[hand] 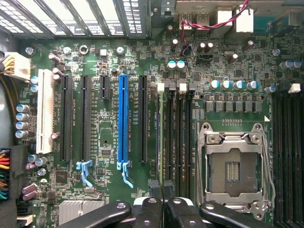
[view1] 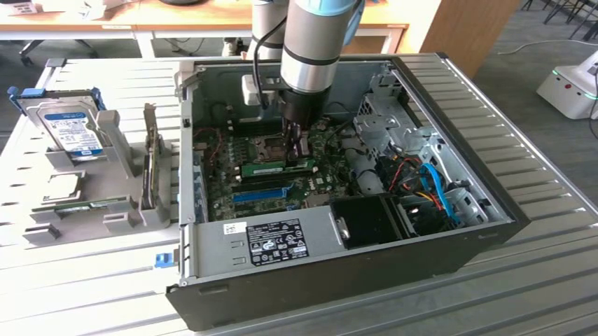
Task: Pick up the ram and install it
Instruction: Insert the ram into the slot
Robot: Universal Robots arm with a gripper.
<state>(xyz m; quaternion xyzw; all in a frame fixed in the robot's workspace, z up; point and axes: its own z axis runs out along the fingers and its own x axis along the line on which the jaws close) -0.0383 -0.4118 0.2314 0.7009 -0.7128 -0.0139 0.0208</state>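
Bench: a slatted metal bench (view1: 84, 280) is seen in an office room, with wooden desks behind it; an open computer case (view1: 355, 266) is laid on its side on it.
Beside the case: a grey holder with a hard drive (view1: 75, 133) is placed on the bench, at the exterior view's left.
Arm: the arm is lowered from above into the case, over the motherboard (hand: 109, 190).
Claw: the claw (view1: 300, 145) is closed, and its black fingertips (hand: 154, 186) are brought almost together. Whether anything is pinched between them cannot be told.
Ram: the ram (view1: 277, 168) is found inside the case, at the long black memory slots (hand: 176, 133). It is a green stick, apparently stood on edge there; whether it is fully seated cannot be judged.
Direction from claw: the ram is placed just below the claw. Most of its length is extended toward the exterior view's left, so the claw is held over the end at that view's right.
Long axis: the stick is laid along the slots, parallel to the blue expansion slot (view1: 260, 194). In the wrist view the slots are seen running straight away from the fingertips.
Contact: touching or just apart cannot be decided.
Neighbours: the empty processor socket (hand: 232, 166) is seen beside the slots.
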